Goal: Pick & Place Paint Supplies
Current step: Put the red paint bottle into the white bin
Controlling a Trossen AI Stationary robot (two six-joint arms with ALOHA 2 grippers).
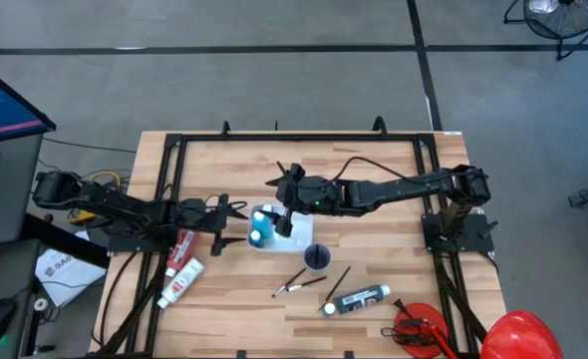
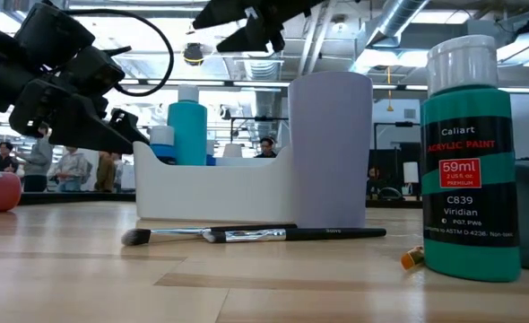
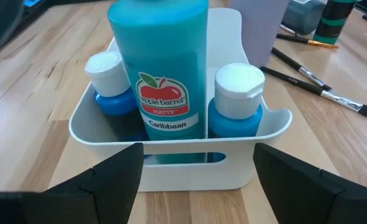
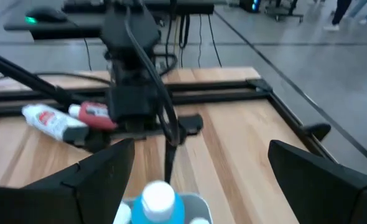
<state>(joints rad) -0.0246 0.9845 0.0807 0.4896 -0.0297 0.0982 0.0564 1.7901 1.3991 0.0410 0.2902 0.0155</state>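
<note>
White caddy (image 1: 274,237) at mid-desk already holds 3 blue bottles (image 3: 162,68), so with the right gripper (image 1: 286,207) hanging over it, jaws spread and empty, a good next move swings to the brushes (image 1: 299,284) beside the cup (image 1: 317,257), while the left gripper (image 1: 222,221), jaws spread, waits beside the caddy.

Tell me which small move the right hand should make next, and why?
Probably it should rise clear of the white caddy. The right hand hovers open and empty above the tall teal bottle standing inside, so that bottle looks placed. A black tube and brushes lie on the table to fetch.
</note>
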